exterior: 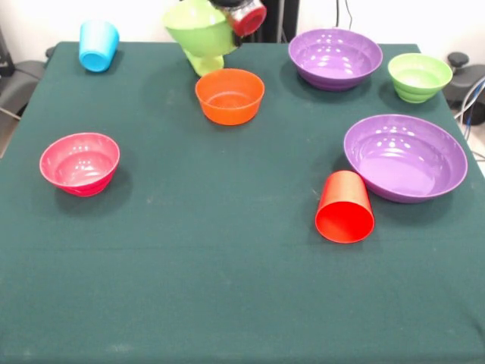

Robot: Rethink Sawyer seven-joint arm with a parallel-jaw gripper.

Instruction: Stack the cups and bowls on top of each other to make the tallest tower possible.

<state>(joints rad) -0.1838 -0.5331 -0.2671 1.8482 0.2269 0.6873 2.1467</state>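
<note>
End effector (236,17) sits at the top edge, only its red and black body showing. It appears clamped on the rim of the big lime bowl (198,29), which hangs tilted in the air; fingers themselves are hidden, so that's a read from the lifted bowl.

Under that bowl a lime cup (206,61) shows, just behind the orange bowl (229,95). Can't tell whether the cup stands on the desk (227,288) or touches the bowl above it.

Step in hand, as I judge it: carrying the lime bowl to a base. The orange bowl sits just in front and below, upright and empty, but the lime cup is the likely target.

Next move calls for levelling the bowl, centring it over the lime cup, lowering, then release. Tilt is the risk: a skewed drop slides off.

Unstacked:
- blue cup (98,45), far left corner, on its side
- pink bowl (79,162), left
- red cup (345,207), on its side, just beside the near purple bowl (405,156)
- far purple bowl (335,58)
- small green bowl (419,76), right
</note>
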